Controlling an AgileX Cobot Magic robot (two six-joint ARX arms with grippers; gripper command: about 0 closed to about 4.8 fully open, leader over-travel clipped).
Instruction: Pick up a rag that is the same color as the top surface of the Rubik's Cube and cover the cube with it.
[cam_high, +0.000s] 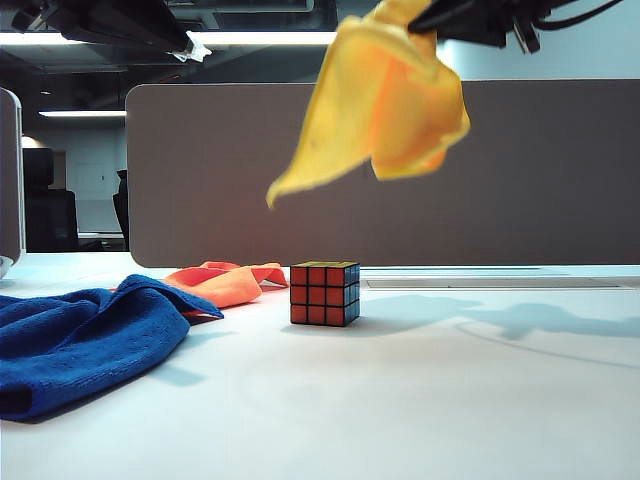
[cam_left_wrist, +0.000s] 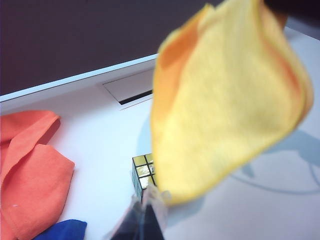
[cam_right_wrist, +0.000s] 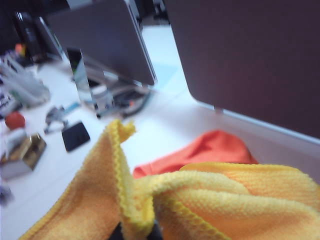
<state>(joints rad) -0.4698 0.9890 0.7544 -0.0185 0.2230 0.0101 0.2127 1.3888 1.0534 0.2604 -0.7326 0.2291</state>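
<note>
Both right jaws clamp rag (cam_high: 385, 100) high above Rubik's Cube (cam_high: 324, 293).

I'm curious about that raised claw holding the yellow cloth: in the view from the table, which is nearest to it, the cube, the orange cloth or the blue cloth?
From the right gripper, top right:
1. Rubik's Cube, below, centre.
2. Orange cloth, left of cube.
3. Blue cloth, far left.
</note>
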